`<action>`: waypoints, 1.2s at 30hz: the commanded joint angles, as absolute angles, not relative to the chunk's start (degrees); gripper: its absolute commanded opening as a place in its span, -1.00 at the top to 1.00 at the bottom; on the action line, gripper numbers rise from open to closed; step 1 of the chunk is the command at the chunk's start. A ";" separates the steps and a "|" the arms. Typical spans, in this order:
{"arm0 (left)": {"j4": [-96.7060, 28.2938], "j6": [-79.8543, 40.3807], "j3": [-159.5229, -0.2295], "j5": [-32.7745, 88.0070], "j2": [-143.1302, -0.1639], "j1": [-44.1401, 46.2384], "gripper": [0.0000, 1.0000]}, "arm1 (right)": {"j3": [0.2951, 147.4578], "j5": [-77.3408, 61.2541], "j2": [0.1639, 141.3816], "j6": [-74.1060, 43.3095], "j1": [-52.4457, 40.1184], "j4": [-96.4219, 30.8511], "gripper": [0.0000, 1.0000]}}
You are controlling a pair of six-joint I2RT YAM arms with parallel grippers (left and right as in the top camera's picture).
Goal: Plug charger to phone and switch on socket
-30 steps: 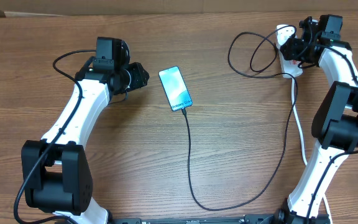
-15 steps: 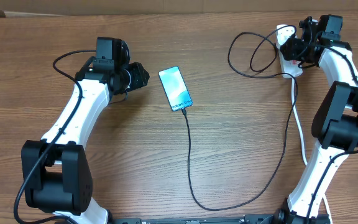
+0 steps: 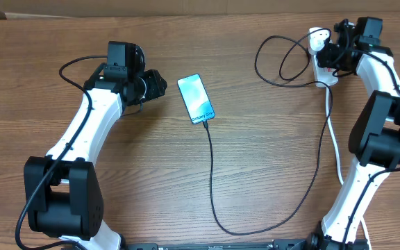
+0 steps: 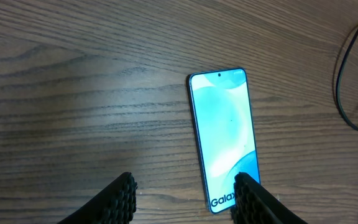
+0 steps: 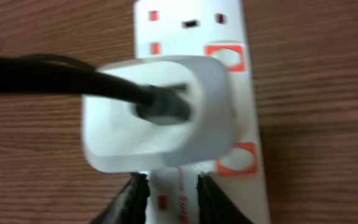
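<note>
The phone (image 3: 196, 99) lies flat with its light blue screen (image 4: 222, 134) lit. My left gripper (image 3: 160, 85) hovers just left of it, open (image 4: 187, 193), with its right finger (image 4: 253, 202) over the phone's lower corner and bare wood between the jaws. The black charger cable (image 3: 211, 173) meets the phone's near end, loops round and ends in the white adapter (image 5: 160, 124), which sits in the socket (image 5: 188, 25). My right gripper (image 3: 325, 54) hangs low over the socket (image 3: 327, 76), its jaws (image 5: 171, 193) narrowly apart just below the adapter, gripping nothing. Red switches (image 5: 237, 158) show beside the adapter.
The strip's white lead (image 3: 333, 139) runs down the right side toward the right arm's base. Slack black cable coils left of the strip (image 3: 276, 62). Another black wire loops by the left arm (image 3: 75, 69). Brown cardboard (image 3: 82, 5) lines the far table edge.
</note>
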State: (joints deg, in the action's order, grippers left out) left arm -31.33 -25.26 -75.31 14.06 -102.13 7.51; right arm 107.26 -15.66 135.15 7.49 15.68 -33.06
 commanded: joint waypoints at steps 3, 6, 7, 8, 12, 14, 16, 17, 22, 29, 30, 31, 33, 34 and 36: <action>-31.53 -24.40 -75.18 13.56 -101.47 8.01 0.05 | 108.88 -14.37 130.26 7.55 18.74 -33.87 0.19; -31.55 -24.40 -75.18 13.56 -101.47 8.01 0.04 | 108.88 -14.11 130.17 7.49 19.62 -33.91 0.08; -31.53 -24.40 -75.18 13.56 -101.47 8.01 0.04 | 108.88 -14.06 130.19 7.27 19.75 -33.91 0.07; -31.51 -24.40 -75.18 13.56 -101.47 8.01 0.04 | 108.88 -14.00 130.19 6.96 19.79 -33.82 0.06; -31.44 -24.43 -75.18 13.54 -101.47 8.01 0.05 | 108.88 -13.69 130.19 4.19 19.77 -31.79 0.24; -31.48 -24.43 -75.18 13.56 -101.47 8.01 0.05 | 108.86 -12.75 130.21 1.85 19.57 -30.79 0.46; -31.53 -24.43 -75.18 13.56 -101.47 8.01 0.05 | 108.81 -12.43 130.30 0.01 19.35 -30.00 0.48; -31.53 -24.43 -75.18 13.56 -101.47 8.03 0.04 | 108.81 -12.45 130.43 -0.03 19.22 -29.89 0.47; -31.46 -24.43 -75.18 13.56 -101.47 8.05 0.04 | 108.73 -12.45 131.20 -0.03 18.85 -30.26 0.17; -31.46 -24.43 -75.18 13.56 -101.47 8.05 0.04 | 108.38 -12.45 131.83 -0.03 18.85 -30.46 0.09; -31.46 -24.43 -75.18 13.56 -101.47 8.05 0.04 | 108.33 -12.43 131.83 -0.03 18.87 -30.50 0.09; -31.46 -24.43 -75.18 13.56 -101.47 8.05 0.04 | 108.31 -12.43 131.83 -0.03 18.87 -30.72 0.09; -31.44 -24.43 -75.18 13.56 -101.47 8.05 0.04 | 107.85 -12.45 131.83 -0.03 18.85 -30.68 0.08; -31.40 -24.43 -75.18 13.56 -101.47 8.05 0.04 | 107.63 -12.43 131.83 -0.03 18.85 -30.70 0.08; -31.31 -24.43 -75.18 13.56 -101.47 8.08 0.04 | 107.09 -12.43 131.83 -0.03 18.85 -30.65 0.08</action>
